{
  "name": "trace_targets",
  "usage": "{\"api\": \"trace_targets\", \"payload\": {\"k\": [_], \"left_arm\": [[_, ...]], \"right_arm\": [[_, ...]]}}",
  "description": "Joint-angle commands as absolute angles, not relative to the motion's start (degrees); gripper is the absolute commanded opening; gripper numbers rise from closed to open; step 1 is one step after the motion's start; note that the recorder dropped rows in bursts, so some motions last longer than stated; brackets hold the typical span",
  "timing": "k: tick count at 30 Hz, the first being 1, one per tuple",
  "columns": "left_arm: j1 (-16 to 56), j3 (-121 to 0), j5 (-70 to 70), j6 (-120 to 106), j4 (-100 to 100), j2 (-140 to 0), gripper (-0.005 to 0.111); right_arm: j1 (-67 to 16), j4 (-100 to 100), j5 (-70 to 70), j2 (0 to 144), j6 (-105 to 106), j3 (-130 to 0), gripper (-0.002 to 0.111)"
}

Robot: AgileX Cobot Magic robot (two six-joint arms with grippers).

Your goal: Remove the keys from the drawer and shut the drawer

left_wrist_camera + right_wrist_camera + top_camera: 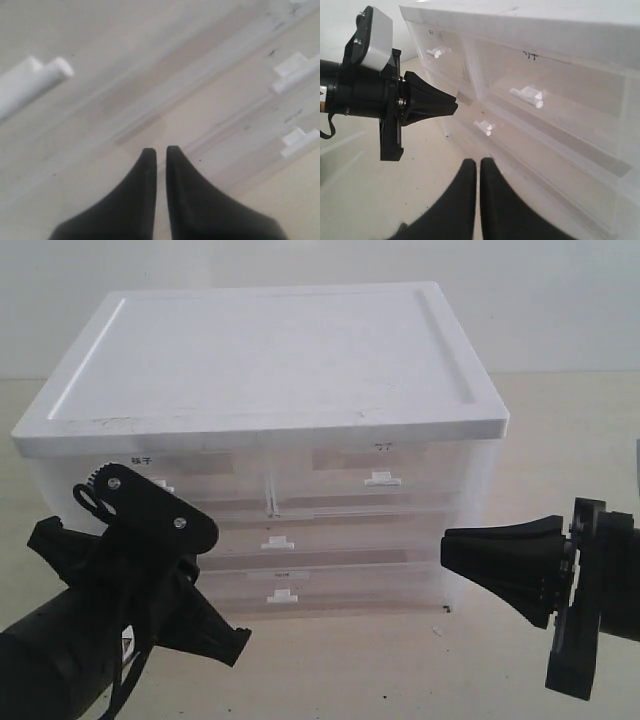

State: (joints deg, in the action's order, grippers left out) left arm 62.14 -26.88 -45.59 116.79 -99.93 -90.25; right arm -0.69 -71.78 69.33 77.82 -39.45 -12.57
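From the outside view I see the whole box (270, 370): a white lid on top and see-through drawers under it. Two small drawers sit side by side on top, the left one (150, 480) and the right one (375, 475), and two wide drawers lie below them. The right top drawer looks pushed out a tiny bit at its left edge, but the plastic is cloudy, so I am not sure. All the rest look shut.

That view shows both my arms in front of the box. My left gripper (205, 625) is low by the left side of the box, and my right gripper (455, 550) is by the right corner, pointing at it.

My left wrist view is too close. It only shows blurry drawer fronts and three white handles, like this one (295, 67). My fingers (145, 170) there are almost together, with a thin gap, and hold nothing.

My right wrist view shows something the others do not: my left gripper (451, 104) from the side, near the box front, closed to a point. It also shows the right top drawer's handle (527, 95). My right fingers (467, 185) are nearly shut too, and they touch nothing.

I cannot see the keys in any view. The drawer walls are too foggy to see inside.
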Motion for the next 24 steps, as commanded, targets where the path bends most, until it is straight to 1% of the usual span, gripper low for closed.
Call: {"api": "trace_targets", "payload": {"k": [1,3,9,11,15,18,24], "left_arm": [[61.95,-26.0,-43.5,117.18,-99.95,-90.04,0.004],[62.48,-25.18,-36.86,117.01,-99.95,-88.75,0.004],[68.38,-24.41,-13.29,105.54,-99.95,-82.06,0.004],[68.63,-24.41,-2.08,101.27,-99.95,-79.79,0.004],[68.52,-24.41,13.45,100.77,-99.95,-79.94,0.004],[68.52,-24.36,17.07,100.88,-99.95,-83.75,0.004],[68.52,-24.36,7.33,100.88,-99.95,-92.69,0.004]], "right_arm": [[-0.53,-72.28,69.96,77.22,-38.91,-12.61,0.0],[-0.53,-72.28,69.96,77.22,-38.91,-12.61,0.0],[-0.53,-71.93,69.96,77.22,-38.91,-12.61,0.0],[-0.53,-71.93,69.96,77.22,-38.91,-12.61,0.0],[-0.53,-71.93,69.96,77.22,-38.91,-12.61,0.0],[-0.53,-72.3,69.96,77.22,-38.91,-12.61,0.0],[-0.53,-72.75,69.96,77.22,-38.91,-12.61,0.0]]}}
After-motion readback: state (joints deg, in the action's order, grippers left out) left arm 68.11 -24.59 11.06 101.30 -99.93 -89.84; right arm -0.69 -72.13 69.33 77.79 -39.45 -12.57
